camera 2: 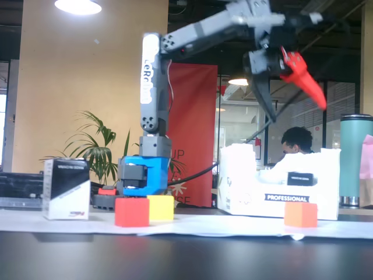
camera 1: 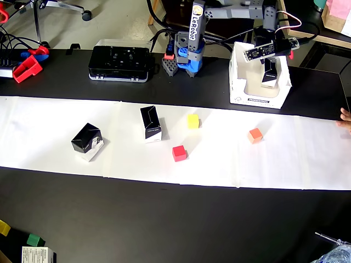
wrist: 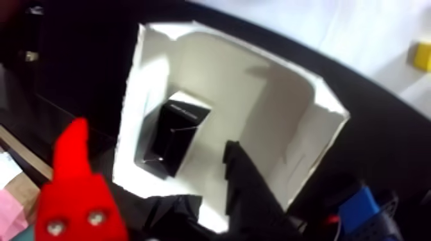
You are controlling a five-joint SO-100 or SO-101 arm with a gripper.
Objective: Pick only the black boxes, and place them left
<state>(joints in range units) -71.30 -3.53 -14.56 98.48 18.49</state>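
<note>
While the end effector (wrist: 160,166) hangs spread and empty, three black boxes (camera 1: 87,142) and three cubes (camera 1: 179,153) show.

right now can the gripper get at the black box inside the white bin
Probably yes. The gripper hangs open directly above the white bin, whose top is open, and the black box lies uncovered on its floor; only the bin's walls could crowd the fingers.

Two black boxes (camera 1: 88,142) (camera 1: 151,124) on white paper, third (wrist: 174,132) inside bin.
</note>
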